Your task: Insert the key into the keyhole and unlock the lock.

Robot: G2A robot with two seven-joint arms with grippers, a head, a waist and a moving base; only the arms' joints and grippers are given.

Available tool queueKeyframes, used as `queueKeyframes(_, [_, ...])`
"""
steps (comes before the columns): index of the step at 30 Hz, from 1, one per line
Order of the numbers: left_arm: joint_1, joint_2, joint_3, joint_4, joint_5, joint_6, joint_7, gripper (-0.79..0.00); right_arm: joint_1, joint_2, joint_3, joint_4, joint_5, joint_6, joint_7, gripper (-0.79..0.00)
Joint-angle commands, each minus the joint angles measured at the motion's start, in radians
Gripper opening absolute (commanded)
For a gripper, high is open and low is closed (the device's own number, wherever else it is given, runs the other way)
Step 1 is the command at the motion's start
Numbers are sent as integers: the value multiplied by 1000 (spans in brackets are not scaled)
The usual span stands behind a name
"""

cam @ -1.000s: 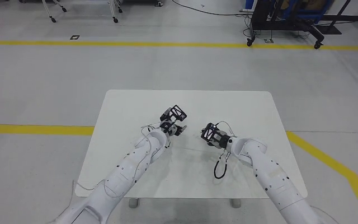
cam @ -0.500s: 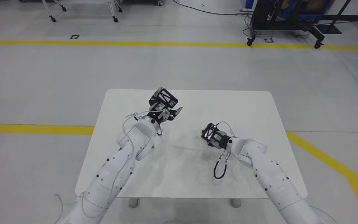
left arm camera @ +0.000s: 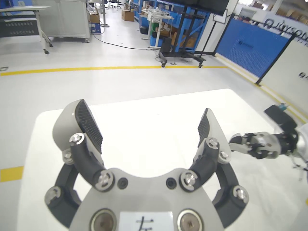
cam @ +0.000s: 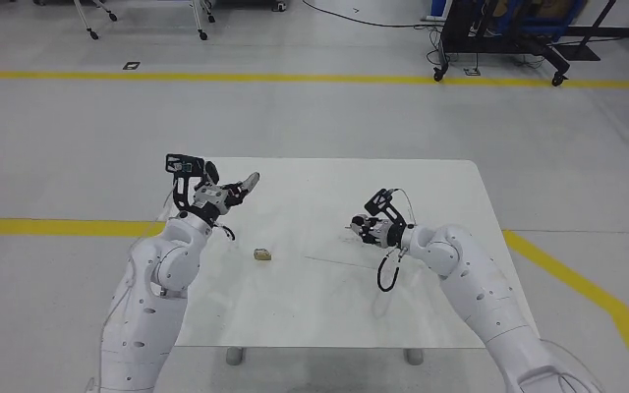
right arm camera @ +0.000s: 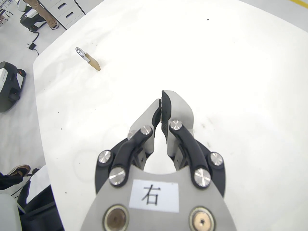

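Observation:
A small brass padlock (cam: 262, 254) with a silver shackle lies on the white table (cam: 442, 187), left of the middle. In the right wrist view the padlock (right arm camera: 88, 59) is far ahead, near the table's edge. My left gripper (cam: 236, 187) hangs raised above the table's far left corner. Its fingers stand wide open in the left wrist view (left arm camera: 144, 126) with nothing between them. My right gripper (cam: 362, 228) is low over the table's middle, right of the padlock. Its pads (right arm camera: 160, 97) are pressed together, and I see a thin key between them.
The table top (right arm camera: 216, 49) around the padlock is bare white, with a few dark specks. A black cable loop (cam: 386, 285) hangs beside the right forearm. Yellow floor lines run behind and beside the table.
My left arm has swung up and away to the left from the table's middle, and its gripper now stands open. The padlock now lies on the table. The right gripper has barely shifted.

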State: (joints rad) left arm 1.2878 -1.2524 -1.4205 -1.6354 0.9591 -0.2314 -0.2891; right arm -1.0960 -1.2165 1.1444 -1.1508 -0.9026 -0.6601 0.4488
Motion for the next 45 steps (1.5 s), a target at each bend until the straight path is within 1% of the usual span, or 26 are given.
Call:
queueKeyframes(1, [0, 0, 1, 0, 24, 0, 0, 0, 0, 0, 0, 0, -1, 0, 0, -785])
queueKeyframes(2, [0, 0, 1, 0, 24, 0, 0, 0, 0, 0, 0, 0, -1, 0, 0, -785])
queueKeyframes(3, [20, -5, 17, 10, -63, -23, -3, 0, 0, 0, 0, 0, -1, 0, 0, -785])
queueKeyframes(4, [35, -11, 25, 28, -198, -49, -4, 0, 0, 0, 0, 0, -1, 0, 0, -785])
queueKeyframes(5, [41, -13, 23, 49, -286, -67, -2, 0, 0, 0, 0, 0, -1, 0, 0, -785])
queueKeyframes(6, [41, -15, 20, 73, -337, -84, 3, 0, -9, -1, -1, 4, 21, 0, -5, -785])
queueKeyframes(8, [40, -18, 25, 129, -464, -127, -21, 0, -20, -3, 8, 27, 130, -38, -13, -785])
queueKeyframes(10, [27, -18, 19, 160, -555, -191, -52, 0, -20, -5, 13, 48, 247, -90, 8, -785])
queueKeyframes(11, [21, -19, 18, 173, -639, -233, -73, 0, -22, -6, 12, 55, 317, -118, 20, -785])
queueKeyframes(14, [-9, -17, 11, 222, -821, -298, -156, 0, -12, -8, 3, 76, 508, -178, 98, -785])
queueKeyframes(16, [-25, -18, 24, 245, -944, -333, -240, 0, -9, -11, -12, 78, 660, -223, 157, -785])
queueKeyframes(19, [-44, -16, 49, 277, -1109, -355, -398, 0, -1, -11, -34, 82, 887, -248, 268, -785])
queueKeyframes(21, [-56, -12, 60, 302, -1154, -342, -485, 0, 8, -9, -43, 90, 1032, -243, 345, -785])
queueKeyframes(23, [-75, -9, 89, 326, -1207, -275, -619, 0, 20, -6, -48, 102, 1155, -233, 421, -785])
queueKeyframes(25, [-94, -7, 106, 345, -1268, -229, -707, 0, 36, -2, -44, 121, 1217, -230, 478, -785])
queueKeyframes(26, [-103, -6, 110, 351, -1272, -230, -735, 0, 40, 0, -46, 123, 1235, -222, 489, -785])
queueKeyframes(29, [-119, -6, 134, 360, -1271, -265, -772, 0, 42, 3, -66, 108, 1293, -198, 513, -785])
queueKeyframes(31, [-128, -7, 152, 364, -1230, -305, -766, 0, 45, 8, -84, 94, 1333, -163, 549, -785])
queueKeyframes(36, [-145, -12, 201, 366, -1187, -394, -752, 0, 72, 21, -117, 83, 1331, -105, 606, -785])
queueKeyframes(37, [-148, -12, 208, 372, -1179, -399, -747, -52, 77, 23, -125, 82, 1328, -98, 613, -785])
queueKeyframes(38, [-152, -13, 216, 379, -1163, -399, -743, -225, 82, 24, -136, 79, 1326, -90, 622, -785])
queueKeyframes(39, [-156, -13, 223, 384, -1149, -399, -735, -259, 87, 26, -146, 77, 1323, -84, 627, -785])
queueKeyframes(40, [-158, -14, 230, 388, -1141, -399, -726, -376, 92, 27, -156, 77, 1319, -80, 631, -785])
queueKeyframes(41, [-161, -14, 240, 389, -1129, -401, -725, -413, 96, 27, -167, 75, 1320, -78, 634, -785])
queueKeyframes(42, [-163, -15, 247, 390, -1121, -402, -723, -425, 100, 28, -177, 76, 1324, -77, 634, -785])
queueKeyframes(45, [-168, -14, 260, 395, -1090, -401, -712, -425, 112, 28, -204, 81, 1337, -79, 633, -785])
